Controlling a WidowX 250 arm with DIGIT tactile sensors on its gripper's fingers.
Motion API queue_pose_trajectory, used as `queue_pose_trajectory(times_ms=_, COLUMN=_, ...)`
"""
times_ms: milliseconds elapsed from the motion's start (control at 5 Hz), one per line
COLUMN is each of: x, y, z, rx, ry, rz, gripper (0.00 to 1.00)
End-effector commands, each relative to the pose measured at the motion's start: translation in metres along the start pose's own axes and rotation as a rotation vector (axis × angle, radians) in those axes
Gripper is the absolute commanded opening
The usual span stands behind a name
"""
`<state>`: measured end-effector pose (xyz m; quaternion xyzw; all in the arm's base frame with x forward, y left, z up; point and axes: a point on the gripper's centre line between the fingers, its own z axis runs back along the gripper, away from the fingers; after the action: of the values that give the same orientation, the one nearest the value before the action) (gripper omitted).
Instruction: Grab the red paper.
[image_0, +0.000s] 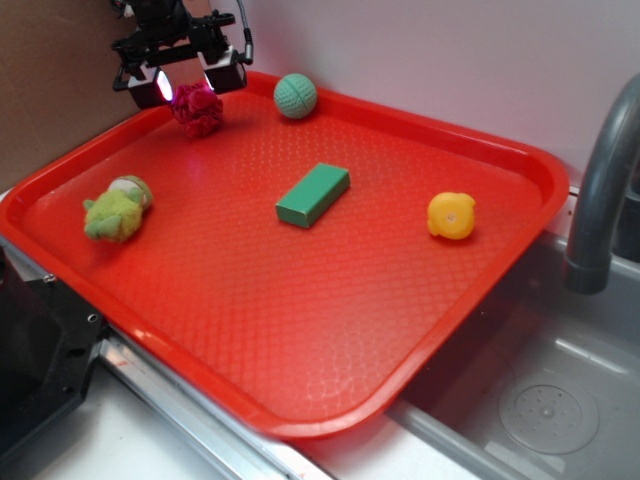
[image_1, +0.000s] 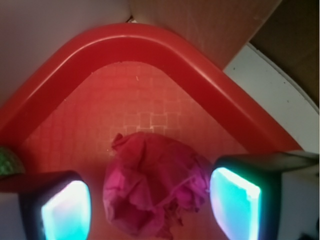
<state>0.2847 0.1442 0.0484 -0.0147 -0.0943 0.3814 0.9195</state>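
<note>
Spread wide, the gripper (image_0: 187, 86) hung at the tray's (image_0: 300, 330) far left corner with its 2 fingers (image_1: 235, 200) flanking the red paper (image_0: 198, 109), a gap showing on each side in the wrist view, so nothing was held. That paper was a crumpled, dark crimson wad, roughly ball-shaped, resting on the tray floor. Counted on the tray: 1 green ball (image_0: 295, 96) near the paper, 1 green block (image_0: 313, 195), 1 yellow toy (image_0: 451, 216) and 1 green plush toy (image_0: 118, 209).
</note>
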Motion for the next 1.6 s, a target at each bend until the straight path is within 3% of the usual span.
queue_pose_trajectory(times_ms=0, x=0.011, y=-0.001, z=-0.001, rx=0.011, ry=-0.04, rz=-0.025, gripper=1.0)
queue_pose_trajectory(times_ms=200, x=0.012, y=-0.001, z=-0.008, rx=0.035, ry=-0.034, rz=-0.028, gripper=0.11)
queue_pose_trajectory(times_ms=400, x=0.011, y=-0.001, z=-0.011, rx=0.051, ry=-0.033, rz=-0.03, gripper=0.0)
queue_pose_trajectory(times_ms=1400, x=0.007, y=0.0, z=-0.017, rx=0.076, ry=-0.017, rz=-0.045, gripper=0.0)
